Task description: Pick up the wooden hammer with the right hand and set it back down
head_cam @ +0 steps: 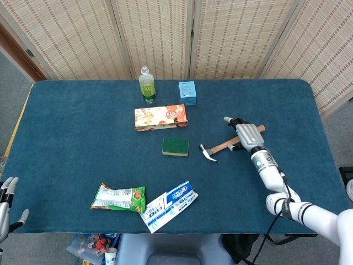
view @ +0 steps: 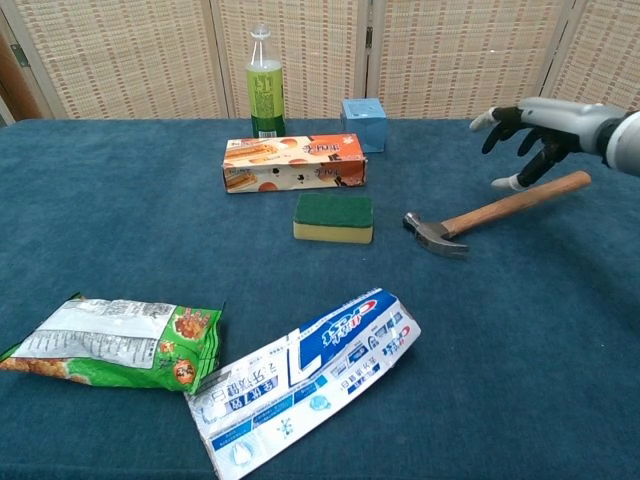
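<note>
Wooden hammer [view: 495, 209] at frame right: rigid, head-heavy, best gripped mid-handle; right hand [view: 535, 125] above, fingers spread, empty.

Wooden hammer [head_cam: 223, 147] lies on the table [head_cam: 83, 138] — right hand [head_cam: 246, 132] spread above its handle.

A large "7" on toothpaste box [view: 305, 374]

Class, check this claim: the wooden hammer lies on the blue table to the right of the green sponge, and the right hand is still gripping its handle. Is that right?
Not quite. The wooden hammer does lie on the table to the right of the green sponge, but the right hand does not grip it: the chest view shows the hand open above the handle's end, fingers spread, holding nothing.
</note>
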Robot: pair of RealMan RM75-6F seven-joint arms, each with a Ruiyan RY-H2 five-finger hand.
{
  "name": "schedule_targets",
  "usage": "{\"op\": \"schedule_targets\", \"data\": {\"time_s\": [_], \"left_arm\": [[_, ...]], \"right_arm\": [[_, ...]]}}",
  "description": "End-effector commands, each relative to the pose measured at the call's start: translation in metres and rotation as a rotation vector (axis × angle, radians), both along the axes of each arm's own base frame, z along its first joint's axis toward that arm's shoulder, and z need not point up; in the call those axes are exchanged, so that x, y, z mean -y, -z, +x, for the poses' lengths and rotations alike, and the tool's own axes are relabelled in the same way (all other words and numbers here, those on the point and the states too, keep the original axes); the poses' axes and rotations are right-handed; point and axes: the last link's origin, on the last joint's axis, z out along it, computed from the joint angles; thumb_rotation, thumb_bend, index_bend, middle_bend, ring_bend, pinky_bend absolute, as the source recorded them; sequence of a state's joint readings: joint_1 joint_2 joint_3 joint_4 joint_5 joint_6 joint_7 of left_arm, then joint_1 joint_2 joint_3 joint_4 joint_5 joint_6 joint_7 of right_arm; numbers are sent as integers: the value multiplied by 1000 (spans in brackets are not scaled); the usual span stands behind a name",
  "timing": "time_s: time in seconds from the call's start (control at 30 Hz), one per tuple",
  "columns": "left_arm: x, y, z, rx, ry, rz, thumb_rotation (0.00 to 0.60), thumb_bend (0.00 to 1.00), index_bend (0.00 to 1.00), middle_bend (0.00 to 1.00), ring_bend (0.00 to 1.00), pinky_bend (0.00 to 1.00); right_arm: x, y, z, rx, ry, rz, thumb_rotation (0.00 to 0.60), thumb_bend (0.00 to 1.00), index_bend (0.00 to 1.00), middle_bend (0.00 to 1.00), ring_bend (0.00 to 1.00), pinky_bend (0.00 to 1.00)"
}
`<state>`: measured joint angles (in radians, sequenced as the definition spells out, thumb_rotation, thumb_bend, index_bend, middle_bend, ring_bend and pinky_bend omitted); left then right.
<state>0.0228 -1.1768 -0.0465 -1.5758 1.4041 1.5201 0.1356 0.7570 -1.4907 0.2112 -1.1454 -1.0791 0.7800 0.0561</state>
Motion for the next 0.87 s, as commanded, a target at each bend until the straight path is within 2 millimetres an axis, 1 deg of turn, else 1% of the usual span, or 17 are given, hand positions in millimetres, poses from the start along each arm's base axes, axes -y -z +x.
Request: {"op": "schedule_targets", "data": {"time_s": [0.03,0.13,0.23,0.27,0.33,0.37,0.47,0.53,0.57,0.67,0.73,0.87], "left_arm": [[-3,0,1,1,9,0,600,295,9,38,54,0],[-8,0,4,2,23,-3,600,295,9,38,54,0],[-13,0,7,4,40,-7,600,295,9,38,54,0],[-14,0,8,4,43,-6,600,295,9,38,54,0],[-18,0,11,10,56,-3,600,295,8,38,54,0],[-19,-1,12,12,60,-3,600,295,7,38,54,0],[-23,-1,16,30,79,-3,600,295,6,38,54,0],[-25,0,18,26,91,-4,600,295,5,38,54,0],[-26,1,19,24,94,-6,600,295,5,38,54,0],[-29,2,23,22,107,-6,600,295,5,38,54,0],[-31,3,25,23,117,5,600,295,2,38,54,0],[-33,4,28,22,123,20,600,295,0,38,54,0]], "right_arm": [[-19,-28,-15,3,-11,-48,600,262,114,229,119,208],[-40,-52,-27,0,-12,-85,600,262,114,230,119,208],[-67,-77,-42,-20,-8,-131,600,262,114,242,119,208],[-72,-81,-45,-24,-7,-140,600,262,114,249,119,208],[-96,-97,-55,-44,-2,-172,600,263,114,265,119,208],[-102,-100,-58,-48,-1,-181,600,263,114,272,120,208],[-137,-115,-69,-62,10,-219,600,262,114,287,130,207],[-159,-121,-72,-61,12,-242,600,263,115,293,133,208],[-165,-122,-72,-61,12,-249,600,263,115,295,133,208],[-192,-128,-76,-73,7,-283,600,263,115,299,134,208],[-205,-131,-79,-78,5,-305,600,262,125,301,140,208],[-218,-133,-85,-73,21,-325,600,262,132,305,144,207]]}}
